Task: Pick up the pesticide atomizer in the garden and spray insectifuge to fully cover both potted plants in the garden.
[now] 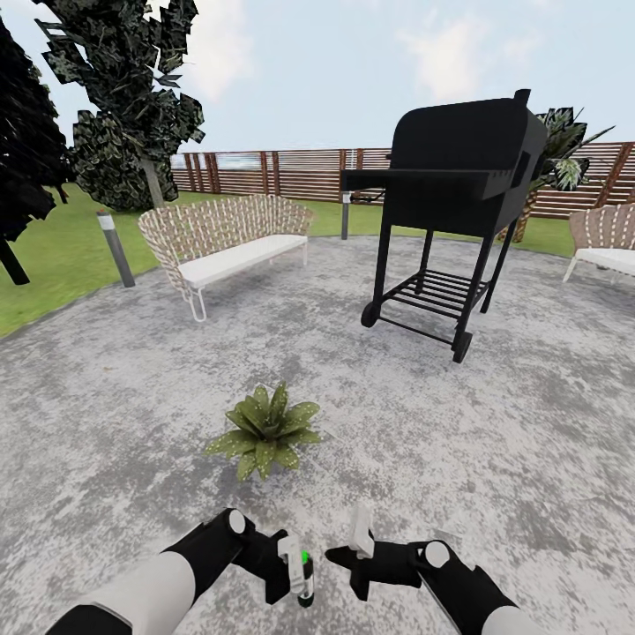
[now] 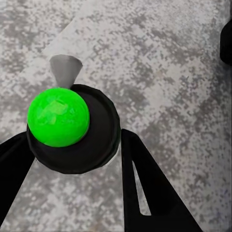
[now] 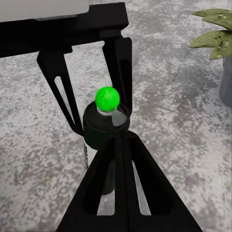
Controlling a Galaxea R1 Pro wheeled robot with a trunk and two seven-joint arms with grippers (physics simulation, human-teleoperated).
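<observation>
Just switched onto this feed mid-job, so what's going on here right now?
The robot stands on the grey patio in a garden. Its left gripper holds the small spray bottle, fingers on either side of it. The right gripper sits close beside the bottle, its fingers apparently together. One potted plant sits on the patio just ahead, its leaves dotted with pale specks. Behind it are a black grill and a white bench.

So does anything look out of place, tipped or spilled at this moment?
Nothing stands out. The pesticide atomizer sits upright between the left gripper's fingers, the potted plant stands upright on the grey patio with whitish specks on its leaves, and the grill and bench stand squarely.
</observation>
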